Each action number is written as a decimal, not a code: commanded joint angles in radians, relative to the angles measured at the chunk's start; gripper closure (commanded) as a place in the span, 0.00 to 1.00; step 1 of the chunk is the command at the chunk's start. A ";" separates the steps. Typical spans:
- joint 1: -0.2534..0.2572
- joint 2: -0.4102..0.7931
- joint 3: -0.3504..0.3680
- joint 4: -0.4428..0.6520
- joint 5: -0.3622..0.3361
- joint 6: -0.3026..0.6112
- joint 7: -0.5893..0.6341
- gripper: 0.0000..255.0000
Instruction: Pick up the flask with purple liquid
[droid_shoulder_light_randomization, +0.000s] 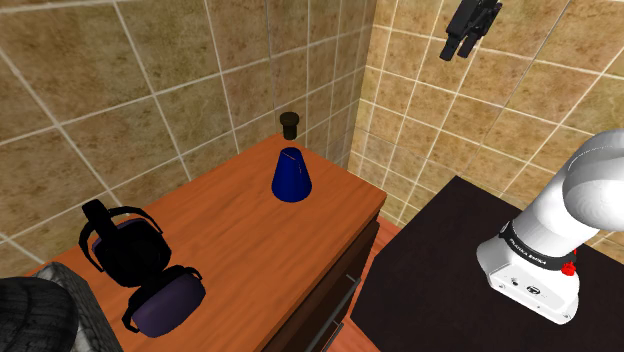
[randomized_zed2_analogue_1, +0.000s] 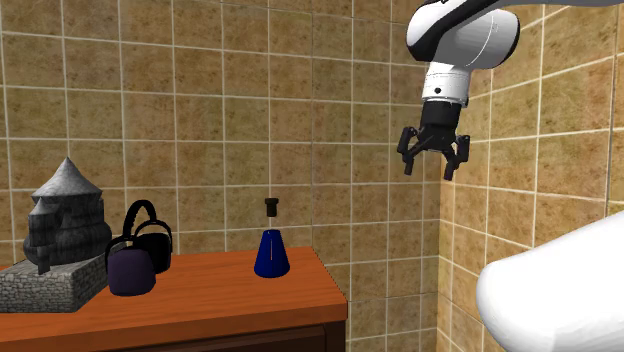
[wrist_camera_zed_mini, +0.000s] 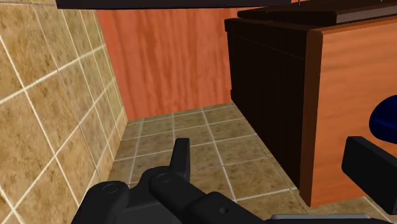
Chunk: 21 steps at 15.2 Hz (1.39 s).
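The flask (droid_shoulder_light_randomization: 291, 175) is a small cone filled with dark blue liquid and topped by a dark stopper. It stands upright near the far corner of the wooden cabinet top (droid_shoulder_light_randomization: 250, 250), also seen in the second exterior view as the flask (randomized_zed2_analogue_1: 271, 255). My black gripper (randomized_zed2_analogue_1: 430, 166) hangs high in the air, open, well above the flask and off past the cabinet's end, close to the tiled corner. The shoulder view has the gripper (droid_shoulder_light_randomization: 457, 50) at the top. In the wrist view the fingers (wrist_camera_zed_mini: 181, 156) stand apart with nothing between them; a blue edge of the flask (wrist_camera_zed_mini: 385, 121) shows beyond the cabinet top.
Black and purple earmuffs (droid_shoulder_light_randomization: 135, 262) sit on the cabinet top toward the shoulder view's left. A grey stone castle model (randomized_zed2_analogue_1: 60, 240) stands at that end. Tiled walls close in behind and beside the cabinet. Below the gripper lies reddish wooden floor (wrist_camera_zed_mini: 191, 137) beside the cabinet's side.
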 joint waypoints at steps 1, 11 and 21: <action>0.000 0.000 0.000 0.000 0.000 0.000 0.000 0.00; 0.068 0.226 0.218 0.153 0.053 0.061 0.194 0.00; 0.108 0.536 0.422 0.413 -0.002 0.079 0.408 0.00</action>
